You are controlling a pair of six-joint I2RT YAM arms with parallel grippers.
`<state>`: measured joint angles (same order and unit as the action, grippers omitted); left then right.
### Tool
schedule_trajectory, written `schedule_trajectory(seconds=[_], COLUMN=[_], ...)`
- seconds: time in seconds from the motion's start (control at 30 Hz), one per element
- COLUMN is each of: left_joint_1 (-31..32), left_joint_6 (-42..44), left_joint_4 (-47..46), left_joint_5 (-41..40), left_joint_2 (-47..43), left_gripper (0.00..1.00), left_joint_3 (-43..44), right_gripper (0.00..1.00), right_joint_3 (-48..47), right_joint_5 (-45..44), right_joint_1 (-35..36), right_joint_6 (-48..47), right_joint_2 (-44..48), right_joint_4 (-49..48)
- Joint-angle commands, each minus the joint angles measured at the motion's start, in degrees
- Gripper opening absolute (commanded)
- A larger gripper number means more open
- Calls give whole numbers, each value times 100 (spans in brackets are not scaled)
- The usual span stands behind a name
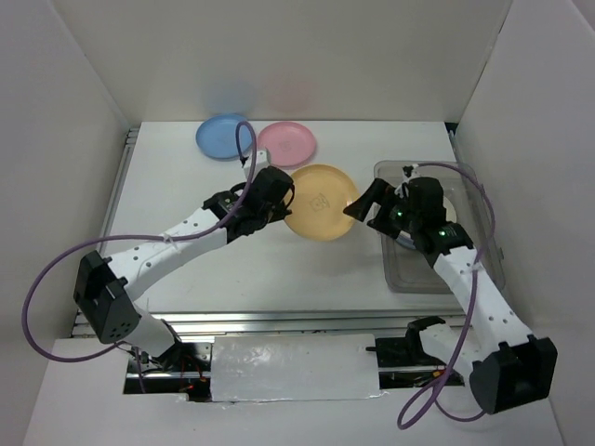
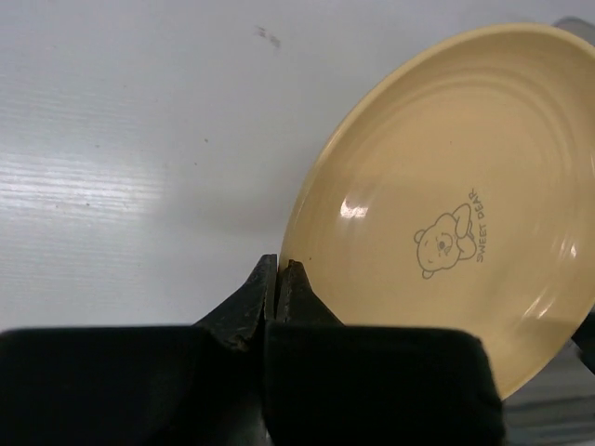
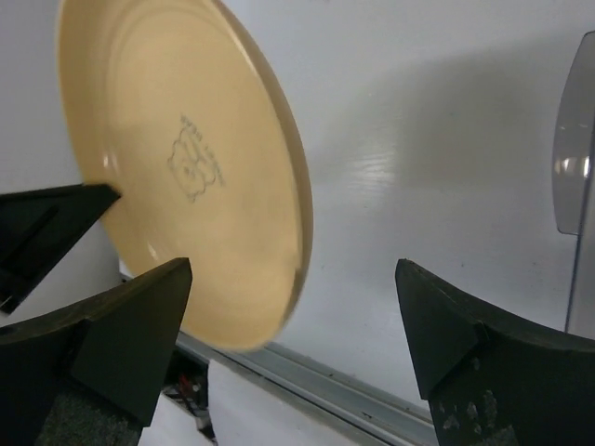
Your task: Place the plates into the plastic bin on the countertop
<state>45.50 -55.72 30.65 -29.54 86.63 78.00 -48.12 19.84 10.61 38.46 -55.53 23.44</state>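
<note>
White countertop, white walls around it. The cream bear-print plate is held tilted and off the surface, left of the plastic bin. Its rim is pinched between the closed fingers of the left gripper. The right gripper is spread wide, with the plate's opposite rim between its fingers, contact not discernible. A blue plate and a pink plate lie side by side at the far edge.

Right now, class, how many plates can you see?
At least 4: blue plate and pink plate at the far edge, cream plate in the left jaws, white plate partly visible in the bin. The bin may hide more under the right arm.
</note>
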Motion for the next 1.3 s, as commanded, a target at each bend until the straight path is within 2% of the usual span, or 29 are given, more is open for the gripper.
schedule_trajectory(seconds=[0.0,0.03,0.1,0.13,0.17,0.2,0.27,0.3,0.37,0.4,0.43,0.47,0.57,0.6,0.67,0.7,0.8,0.93,1.1,1.13,1.17,1.2,1.27], left_joint_1=[100,91,100,100,100,100,91,91,82,82,74,65,39,12,-32,-102,-225,-287,-366,-375,-375,-383,-384], left_joint_6=[404,439,457,492,492,518,484,484,431,405,352,317,255,281,438,535,738,844,984,1045,1055,1064,1090], left_joint_4=[-287,-340,-350,-367,-341,-323,-131,-17,265,335,501,590,836,880,846,767,582,442,135,90,81,46,20], left_joint_5=[413,492,581,624,642,642,425,353,143,81,2,-60,-254,-315,-263,-63,237,396,633,686,747,765,800], left_joint_2=[-269,-391,-506,-602,-647,-673,-692,-674,-656,-665,-674,-691,-832,-936,-1077,-1182,-1306,-1333,-1263,-1228,-1149,-1105,-1008], left_gripper=[0,0,0,0,0,0,0,1,32,55,99,99,99,99,99,99,99,99,99,99,99,99,99], left_joint_3=[-30,-56,-83,-74,-65,-48,83,128,224,225,233,234,129,85,-169,-284,-645,-1048,-1331,-1357,-1349,-1340,-1331], right_gripper=[97,95,82,65,54,26,3,0,0,0,0,0,0,0,0,0,0,0,0,4,37,62,100], right_joint_3=[-312,-312,-199,-146,-93,-49,-136,-197,-416,-487,-549,-671,-629,-568,-296,-182,48,-4,-58,47,66,83,14], right_joint_5=[-805,-962,-1043,-1078,-1191,-1280,-1762,-1946,-2387,-2449,-2502,-2580,-2433,-2119,-1836,-1512,-1220,-815,-692,-605,-595,-577,-647], right_joint_1=[423,529,635,687,784,828,968,1039,1118,1084,1005,882,-83,-782,-1524,-2197,-3166,-3793,-3961,-3988,-3997,-3988,-3936], right_joint_6=[-146,-93,21,56,161,206,329,346,364,347,347,355,399,425,584,723,908,857,733,751,760,795,804], right_joint_2=[-397,-537,-556,-547,-460,-424,-319,-301,-309,-327,-405,-441,-468,-442,-398,-389,-668,-1363,-1804,-1778,-1734,-1672,-1593], right_joint_4=[-252,-209,-296,-375,-480,-498,-333,-253,-8,46,142,300,328,267,-23,-137,-393,-586,-613,-735,-771,-797,-640])
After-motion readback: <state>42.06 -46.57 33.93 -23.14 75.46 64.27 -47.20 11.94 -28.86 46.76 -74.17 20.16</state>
